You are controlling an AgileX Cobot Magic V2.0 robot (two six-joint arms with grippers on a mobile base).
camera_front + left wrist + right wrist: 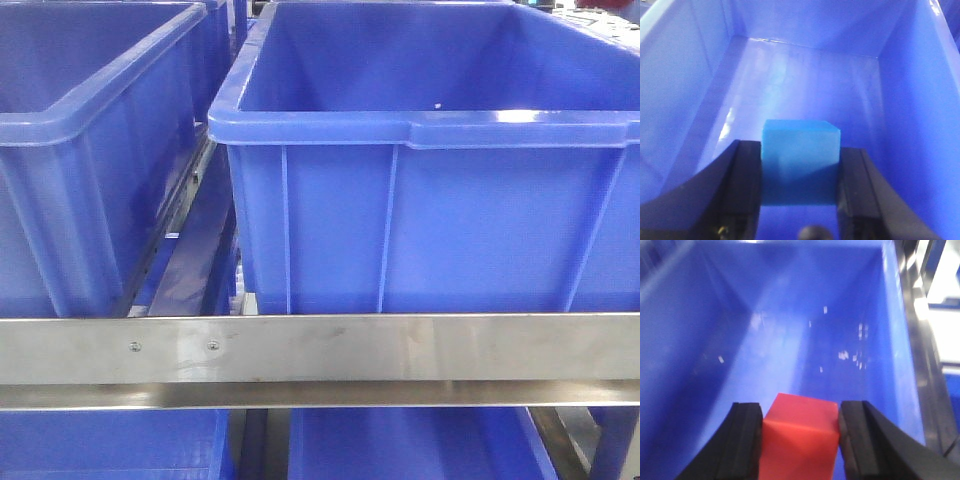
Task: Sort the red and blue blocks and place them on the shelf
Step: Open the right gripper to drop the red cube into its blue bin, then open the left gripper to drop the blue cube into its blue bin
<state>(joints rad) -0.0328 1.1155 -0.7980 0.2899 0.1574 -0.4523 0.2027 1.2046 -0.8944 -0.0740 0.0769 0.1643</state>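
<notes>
Both arms are reaching into crates at once. In the left wrist view the left gripper (800, 175) is holding the blue block (800, 160), jaws closed flat against two opposite faces, the cube hanging above the floor of a blue crate (700, 100). In the right wrist view the right gripper (800, 435) is holding the red block (799, 437), jaws pressed to its sides over the bottom of another crate (740, 340), a strip of the steel shelf (922, 370) showing past the right wall. Which crate is which I cannot tell; the front view is showing two crates side by side behind the shelf's front rail and more below it, with no arm in sight.

On handling: these are looking like small, light, rigid cubes with matte faces, so they should be gripping well and not crushing. Opposite flat faces are the place to hold, and the left gripper is doing exactly that, squarely. The red one is sitting slightly rotated between the pads, a corner edge facing the camera, so it may be twisting a little on release. Neither looks fragile; a short drop onto smooth plastic is likely meaning a small bounce or slide, nothing worse.
</notes>
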